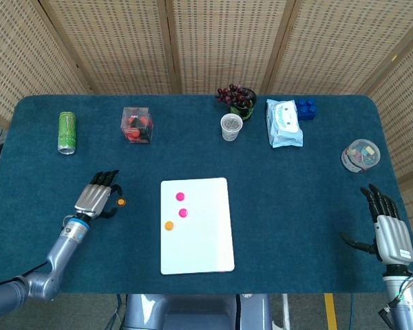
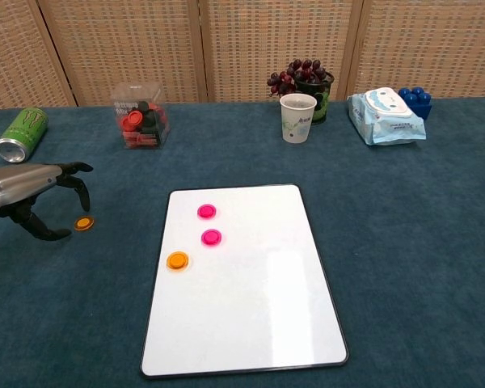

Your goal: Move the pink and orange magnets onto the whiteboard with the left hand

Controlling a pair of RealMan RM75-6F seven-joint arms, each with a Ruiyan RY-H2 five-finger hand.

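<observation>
My left hand (image 1: 94, 199) sits at the lower left of the head view, palm down, fingers spread and curved downward, holding nothing; its forearm runs back toward the bottom left corner. In the chest view it enters from the left edge. My right hand (image 1: 387, 227) rests at the lower right, fingers apart and pointing up-frame, thumb out, empty.
</observation>
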